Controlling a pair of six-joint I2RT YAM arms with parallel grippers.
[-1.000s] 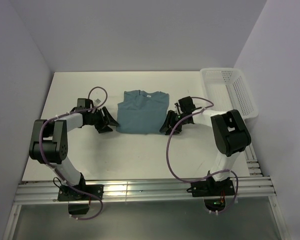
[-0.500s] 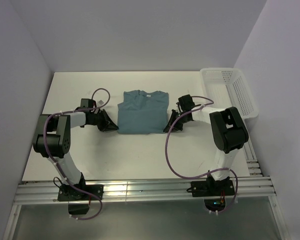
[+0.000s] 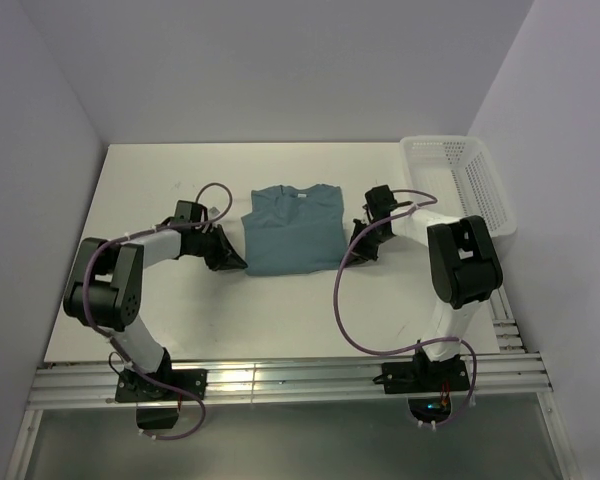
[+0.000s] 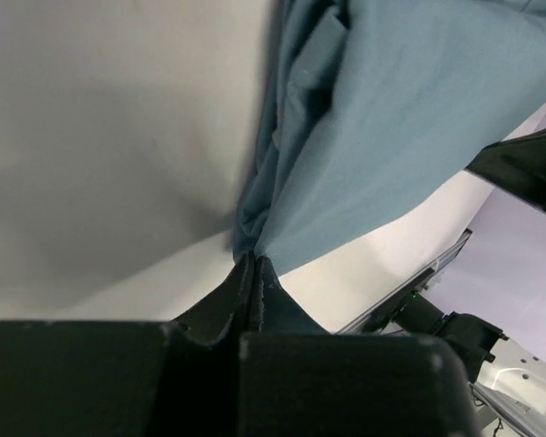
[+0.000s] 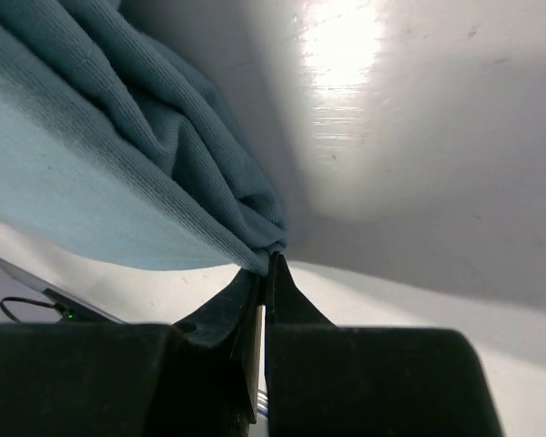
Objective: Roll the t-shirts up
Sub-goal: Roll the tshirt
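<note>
Teal-blue cloth covers part of both of my wrist views. The plain short-sleeved t-shirt point(image 3: 292, 228) of thin, soft fabric lies spread at the middle of the flat white table point(image 3: 280, 320), its collar toward the far wall and its hem toward my bases. My left gripper point(image 4: 253, 266) is pinched together on the shirt's near left corner, where the cloth gathers into folds right at the black fingertips. My right gripper point(image 5: 267, 262) is clamped in the same way on the near right corner, ribbed folds running down into its closed tips. Seen from above, the two black claws sit low at either end of the hem, one on each side of the garment, with both forearms angled inward. A white plastic mesh basket point(image 3: 458, 182) stands at the far right corner of the table, well apart from the shirt. Purple cables point(image 3: 342, 300) loop along each arm.
</note>
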